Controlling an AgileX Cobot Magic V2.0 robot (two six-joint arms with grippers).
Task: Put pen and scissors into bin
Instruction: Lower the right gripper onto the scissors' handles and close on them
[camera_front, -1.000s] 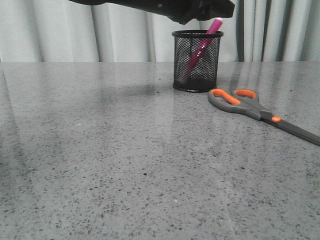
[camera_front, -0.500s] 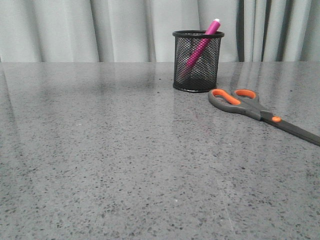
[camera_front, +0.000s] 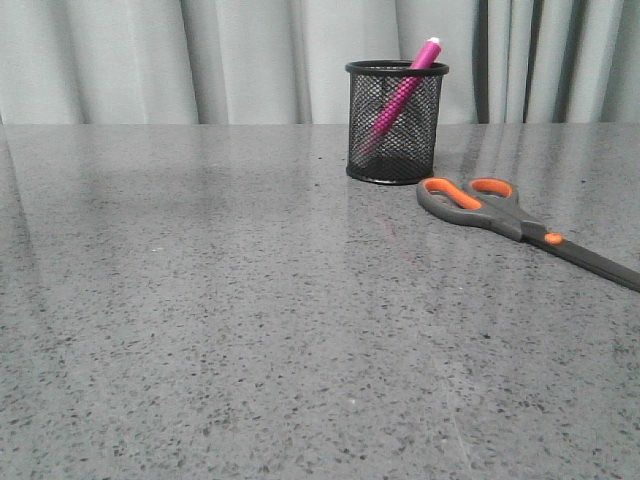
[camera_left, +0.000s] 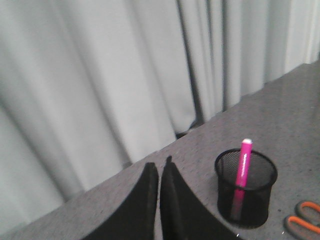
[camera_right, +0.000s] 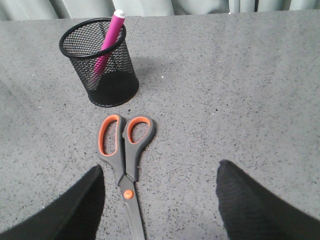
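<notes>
Pale pleated curtains (camera_front: 200, 60) hung behind a speckled grey stone tabletop (camera_front: 220, 320). The magenta marker pen (camera_front: 400, 95) leaned, cap up, inside the black wire-mesh bin (camera_front: 395, 122). Just beside it, the grey-and-orange scissors (camera_front: 520, 228) lay flat, handles toward the bin. The left hand (camera_left: 159, 172) was clenched; the right hand (camera_right: 160, 200) spread wide above the scissors.

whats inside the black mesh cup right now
Only the pen, leaning inside the bin, its whitish cap above the rim. Its lower tip is hard to see through the mesh. The scissors lie outside on the table.

Front cam low over table, facing curtain; both wrist cams high; all share bin (camera_front: 394, 122).
</notes>
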